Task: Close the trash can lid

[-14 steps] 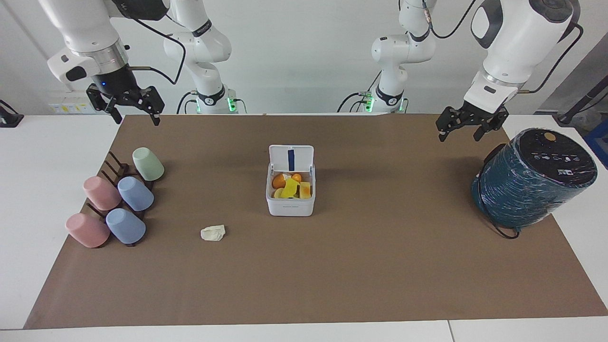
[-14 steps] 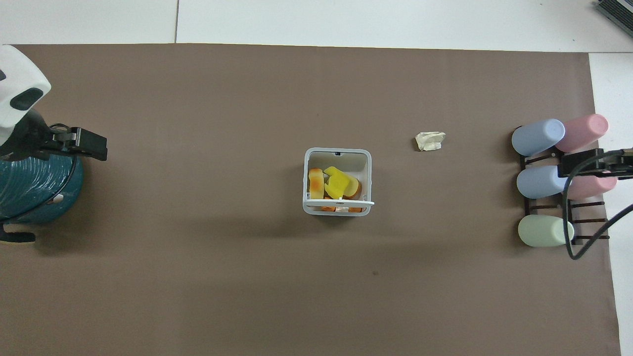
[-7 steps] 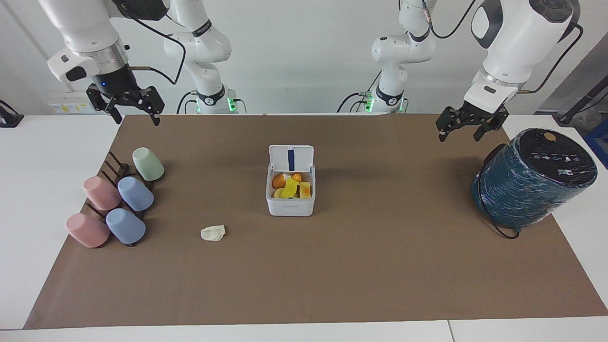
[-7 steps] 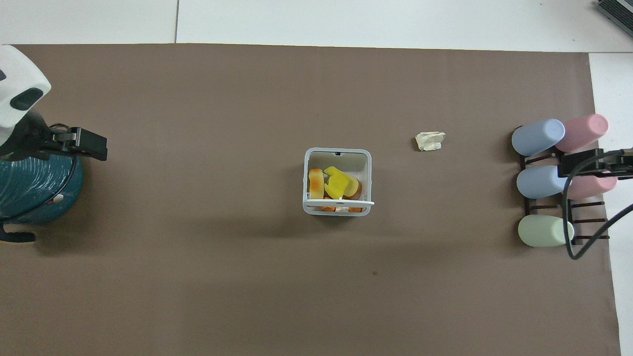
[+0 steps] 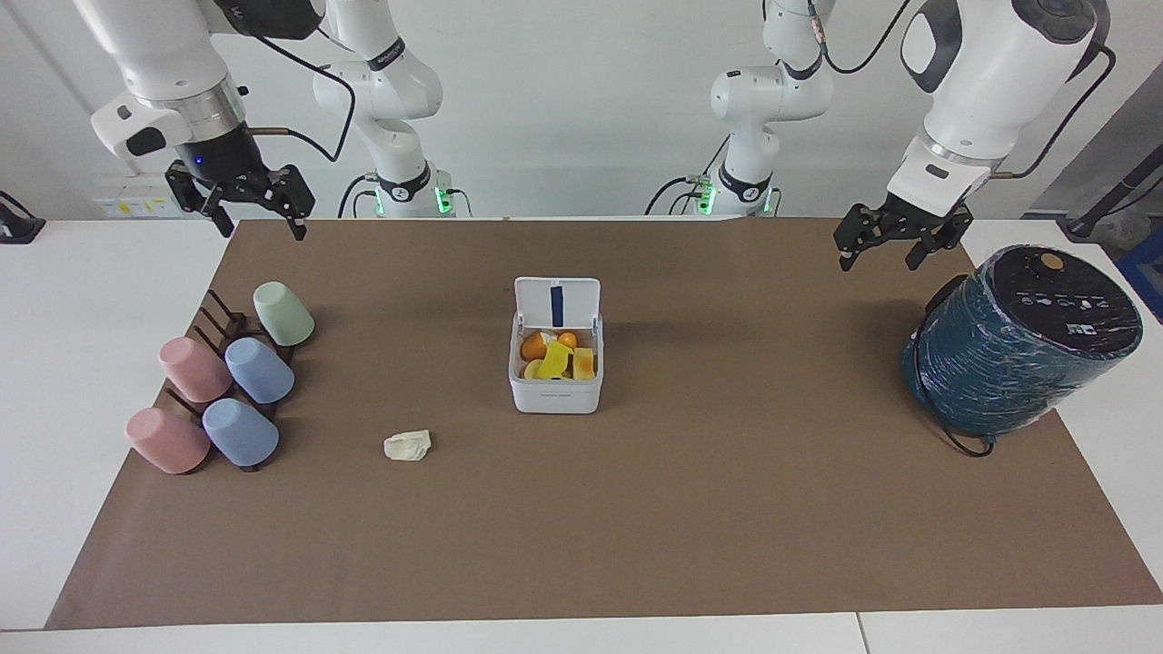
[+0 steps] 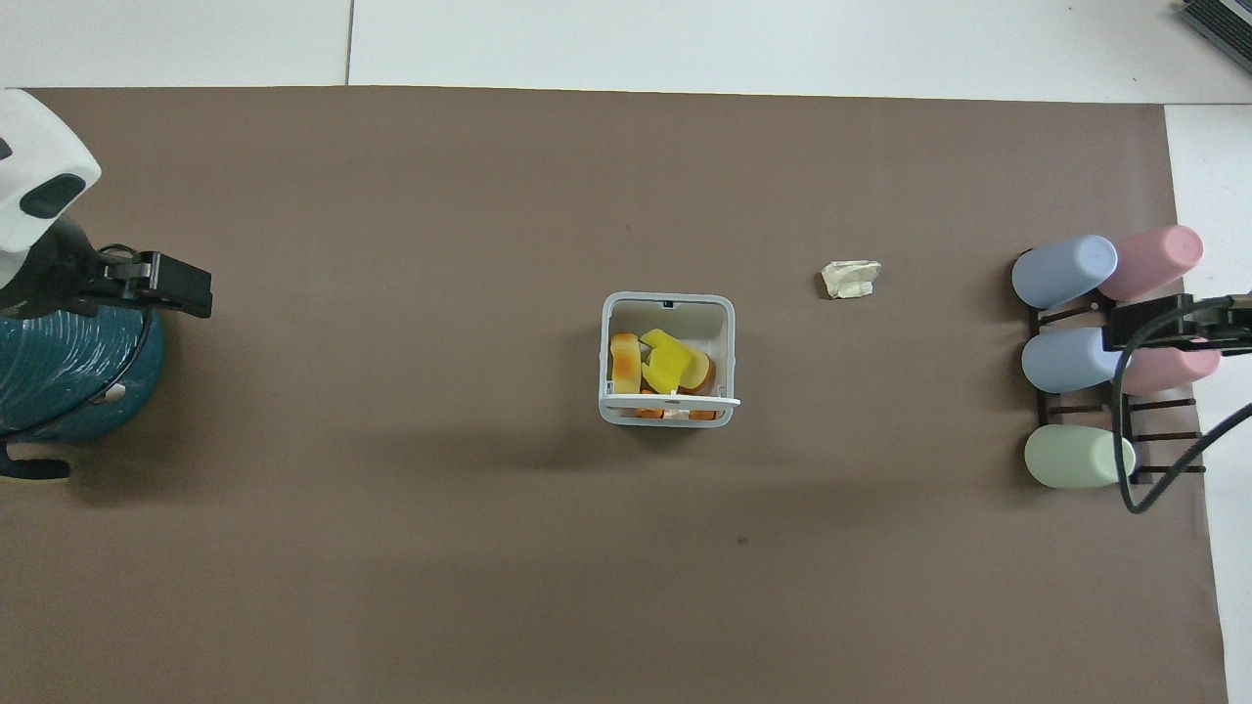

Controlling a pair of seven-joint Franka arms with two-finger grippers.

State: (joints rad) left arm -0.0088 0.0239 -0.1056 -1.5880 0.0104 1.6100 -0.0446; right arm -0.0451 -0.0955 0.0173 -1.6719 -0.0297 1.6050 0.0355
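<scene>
You see the trash can (image 5: 555,381) at mid tabletop (image 5: 727,509), its lid (image 5: 556,302) standing upright. The left gripper (image 5: 890,245) hangs near the teal cylinder (image 5: 1018,350) and the right gripper (image 5: 256,216) over the cups (image 5: 259,368). Both have spread fingers and hold nothing.

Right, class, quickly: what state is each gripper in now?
Left gripper: open, holding nothing, up beside the teal cylinder.
Right gripper: open, holding nothing.
</scene>
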